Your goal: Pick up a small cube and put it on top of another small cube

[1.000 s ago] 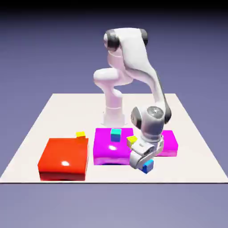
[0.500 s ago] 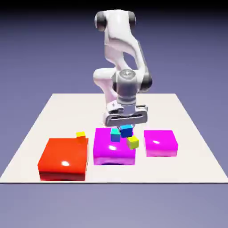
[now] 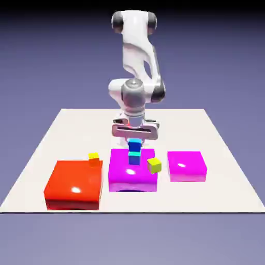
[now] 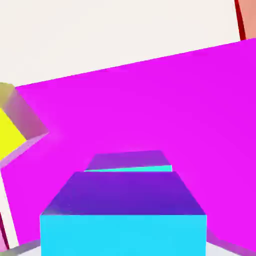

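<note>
The small bright blue cube (image 3: 135,145) is held just above the teal cube (image 3: 134,158), which rests on the large magenta block (image 3: 124,176). My gripper (image 3: 135,141) points straight down, with a finger on each side of the blue cube. In the hand view the blue cube (image 4: 122,210) fills the bottom middle, and only a thin strip of the teal cube (image 4: 130,169) shows beyond it. Grey fingertips (image 4: 225,250) peek out at the bottom corners. The fingers still press on the cube.
A yellow-green cube (image 3: 154,165) lies tilted at the magenta block's right edge, and appears in the hand view as the yellow-green cube (image 4: 12,125). A red block (image 3: 73,183) carries a yellow cube (image 3: 93,157) at its back corner. A smaller magenta block (image 3: 187,165) lies to the exterior view's right.
The arm carried the blue cube from the table's front right up and over the magenta block, then brought it just above the teal cube. The hand now points straight down.
</note>
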